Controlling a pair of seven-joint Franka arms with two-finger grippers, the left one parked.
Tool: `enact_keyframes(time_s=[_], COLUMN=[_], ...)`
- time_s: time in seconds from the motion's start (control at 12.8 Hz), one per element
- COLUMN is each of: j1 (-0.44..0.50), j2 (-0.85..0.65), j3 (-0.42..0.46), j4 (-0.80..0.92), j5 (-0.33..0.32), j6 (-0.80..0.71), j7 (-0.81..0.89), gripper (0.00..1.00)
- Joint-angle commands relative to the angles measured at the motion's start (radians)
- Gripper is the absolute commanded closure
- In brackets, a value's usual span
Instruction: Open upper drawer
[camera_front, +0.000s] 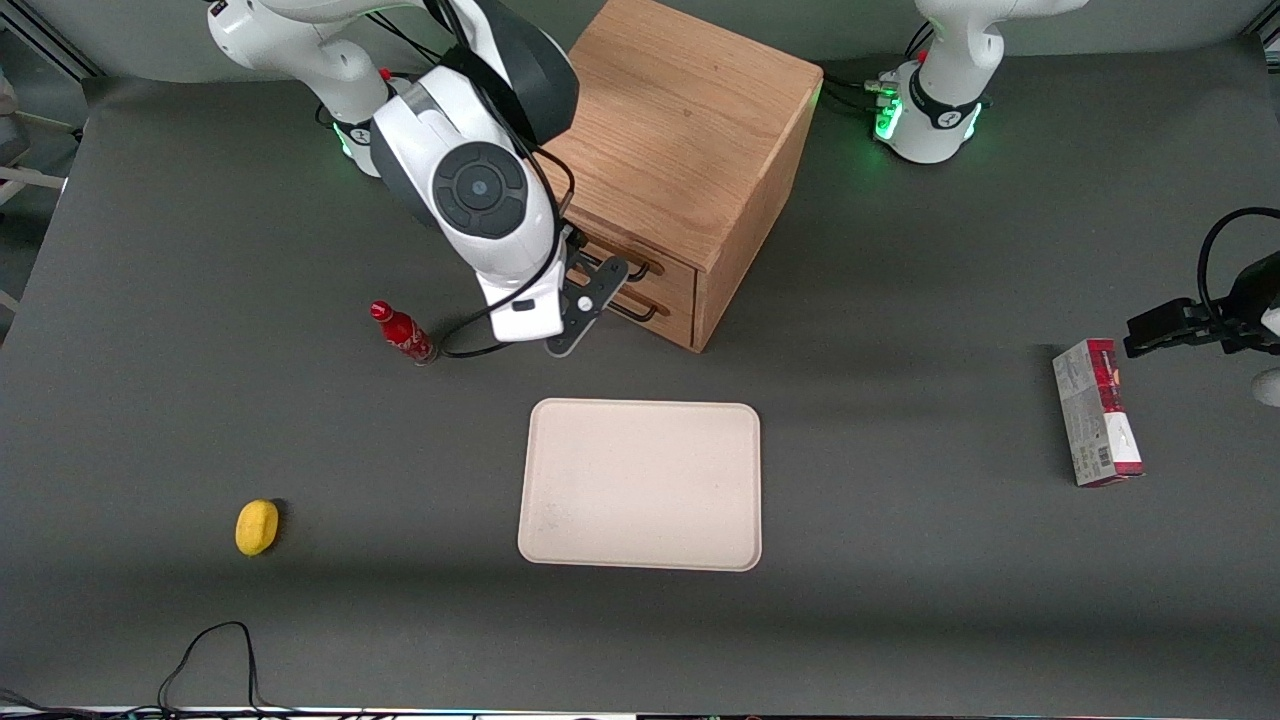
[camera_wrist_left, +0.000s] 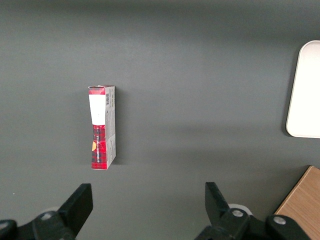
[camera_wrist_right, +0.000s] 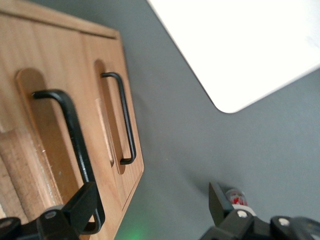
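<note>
The oak cabinet (camera_front: 680, 120) stands at the table's back middle, both drawers shut. The upper drawer (camera_front: 668, 268) has a long black wire handle (camera_front: 628, 264), seen close in the right wrist view (camera_wrist_right: 67, 135). The bottom drawer's handle (camera_wrist_right: 125, 117) lies beside it, closer to the table top. My right gripper (camera_front: 585, 312) hangs in front of the drawer fronts, open and empty (camera_wrist_right: 150, 196). One of its fingers (camera_wrist_right: 82, 207) overlaps the end of the upper handle; the other finger is out over the grey table.
A red bottle (camera_front: 403, 333) stands beside the gripper, toward the working arm's end, and also shows in the right wrist view (camera_wrist_right: 236, 197). A beige tray (camera_front: 640, 485) lies nearer the front camera. A lemon (camera_front: 257, 526) and a red-grey box (camera_front: 1097, 412) lie far off sideways.
</note>
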Motion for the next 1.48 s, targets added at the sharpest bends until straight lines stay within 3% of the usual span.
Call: enact_keyframes(time_s=[0.0,0.23,1.41], j1=[-0.013,-0.015,-0.033], j2=[0.043,0.060,0.063], j3=[0.019,0.019,0.019], j4=[0.036,0.032,-0.080], j5=[0.079,0.117,0.161], j6=[-0.018,-0.018,0.048], j7=[-0.068,-0.068,-0.133], gripper=[0.00,0.00,0.00])
